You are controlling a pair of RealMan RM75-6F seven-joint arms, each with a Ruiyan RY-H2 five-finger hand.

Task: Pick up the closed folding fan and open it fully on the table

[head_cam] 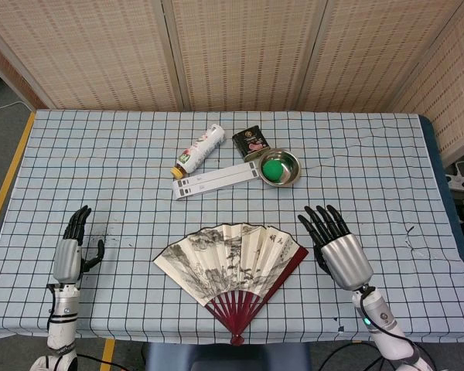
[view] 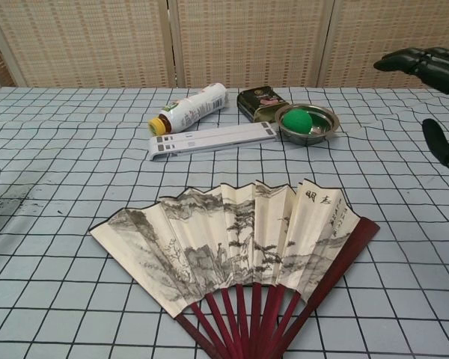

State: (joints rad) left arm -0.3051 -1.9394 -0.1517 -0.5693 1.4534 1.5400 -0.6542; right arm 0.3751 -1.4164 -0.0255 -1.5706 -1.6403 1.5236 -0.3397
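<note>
A folding fan (head_cam: pixel 232 267) lies spread open near the table's (head_cam: pixel 387 162) front edge, between the empty, wide-fingered left hand (head_cam: pixel 68 253) and right hand (head_cam: pixel 336 247).

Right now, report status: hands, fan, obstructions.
Left hand open, right hand open, both off the fan. Fan spread, flat on table, near edge. Nothing on it; bottle, tin, bowl well behind.

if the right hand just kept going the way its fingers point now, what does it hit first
Likely nothing soon: the right hand points up and slightly left, toward the metal bowl, passing above it. Height above the table is unclear, so that is a guess.
</note>
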